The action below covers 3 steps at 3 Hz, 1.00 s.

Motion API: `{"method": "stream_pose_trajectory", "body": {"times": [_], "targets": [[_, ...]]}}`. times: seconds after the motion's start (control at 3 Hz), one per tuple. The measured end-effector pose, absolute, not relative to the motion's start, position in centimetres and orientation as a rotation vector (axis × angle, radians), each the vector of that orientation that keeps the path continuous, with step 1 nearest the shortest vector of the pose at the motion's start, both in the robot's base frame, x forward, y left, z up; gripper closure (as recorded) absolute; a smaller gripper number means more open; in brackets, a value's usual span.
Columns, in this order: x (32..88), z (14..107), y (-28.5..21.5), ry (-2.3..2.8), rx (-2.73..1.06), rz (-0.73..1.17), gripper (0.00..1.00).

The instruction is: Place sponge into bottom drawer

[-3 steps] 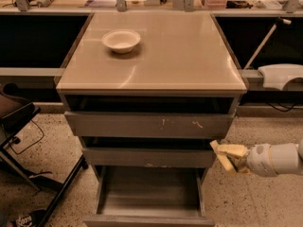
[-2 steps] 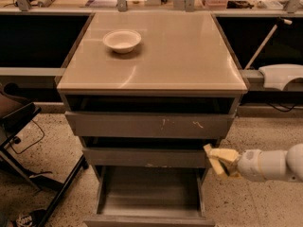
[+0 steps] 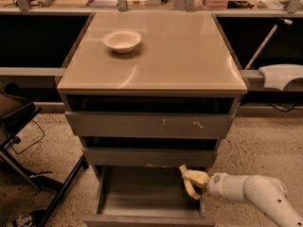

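Cabinet, tabletop (image 3: pixel 189 56) tan and glossy. White bowl (image 3: pixel 122 40) stands upright near the far left corner, well apart from everything else on the top.

Three grey drawers sit below the near edge. Top drawer (image 3: pixel 142 125) is out slightly, with pale scuffs on its front toward the right. Middle drawer (image 3: pixel 142 157) is also out a little, stepped in narrower beneath the top one. Bottom drawer (image 3: pixel 142 220) is pulled out furthest, well past the near edge, with its shallow interior open to view and the grey floor showing.

Arm (image 3: pixel 246 190) is white and rounded. It enters from the lower right and reaches leftward at bottom-drawer level.

Gripper (image 3: pixel 191 183) is pale yellow and sits below the near right corner of the tabletop. It is just under the middle drawer's front and over the right rear part of the bottom drawer's cavity, close to that drawer's right wall. Whether it touches the wall: cannot tell. It is clenched; whether it is grasping anything: cannot tell.

Sponge: no separate outline resolves. The pale yellow mass at the gripper tip may include it, but I cannot tell it from the gripper itself.

Surroundings: speckled floor (image 3: pixel 265 145); black frame (image 3: pixel 19 117) on the floor beyond the left edge; white moulded part (image 3: pixel 281 74) beyond the right edge.
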State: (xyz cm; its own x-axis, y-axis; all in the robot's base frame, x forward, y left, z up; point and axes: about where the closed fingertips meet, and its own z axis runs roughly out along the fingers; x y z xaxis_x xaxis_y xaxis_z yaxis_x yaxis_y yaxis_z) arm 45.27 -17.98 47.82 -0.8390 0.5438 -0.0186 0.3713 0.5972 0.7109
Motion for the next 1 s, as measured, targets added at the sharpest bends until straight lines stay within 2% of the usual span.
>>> {"method": "stream_pose_trajectory", "body": {"times": [0.67, 1.0], "targets": [[46.6, 45.1, -17.2, 2.546, 0.801, 1.086, 1.0], [47.4, 38.4, -13.8, 2.5, 0.814, 1.074, 1.0]]}}
